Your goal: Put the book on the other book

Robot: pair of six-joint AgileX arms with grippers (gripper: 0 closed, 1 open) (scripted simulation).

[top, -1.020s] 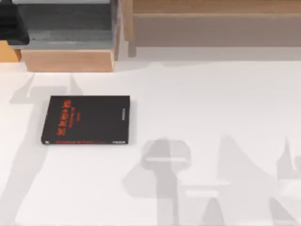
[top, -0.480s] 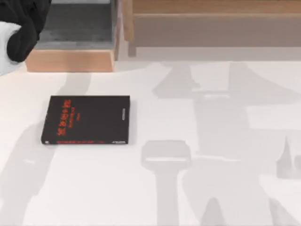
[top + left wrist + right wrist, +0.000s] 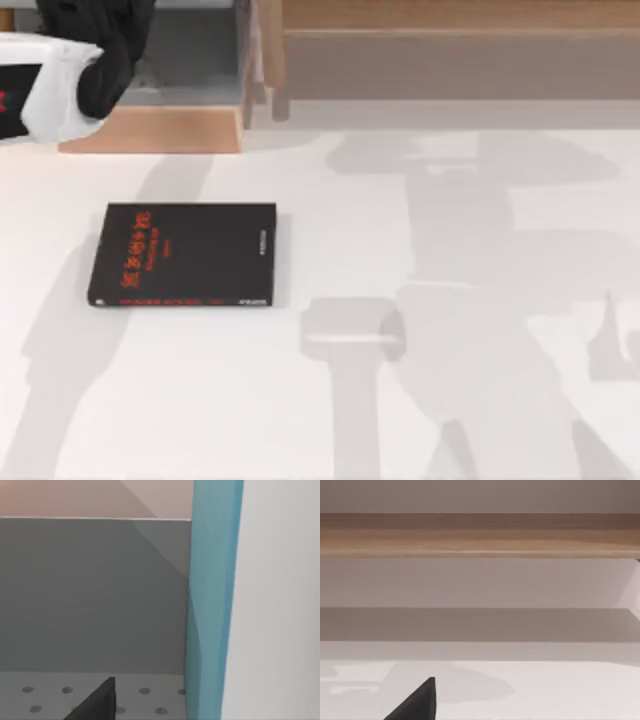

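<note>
1. White table [image 3: 450,420]: flat and wide, and it carries everything below.
2. Long pale wooden shelf [image 3: 450,50]: runs along the far edge, from the middle across to the table's right.
3. Open wooden box with a grey inside [image 3: 160,130]: at the far left, just beside the shelf.
4. Flat black book with red lettering [image 3: 185,254]: lies cover up on the left half of the table, in front of the box and apart from it. Its long axis runs left to right. This is where the load has to end up.
5. Light blue book with white page edges [image 3: 210,605]: stands upright on a dotted grey floor before a grey wall. I judge this to be the inside of the box. It sits close in front of my left wrist camera.
6. My left pincer [image 3: 105,45]: reaches into the box from above. I cannot tell whether it is open, closed or gripping the blue book.
7. My right pincer [image 3: 417,702]: idle, low over the table and facing the shelf. I cannot tell its state.

Key relation: the black book lies from the box toward the table's near edge. My left arm [image 3: 45,95] is the nearer one. The carry, as I judge it, needs the upright book turned flat with its long axis left to right.
</note>
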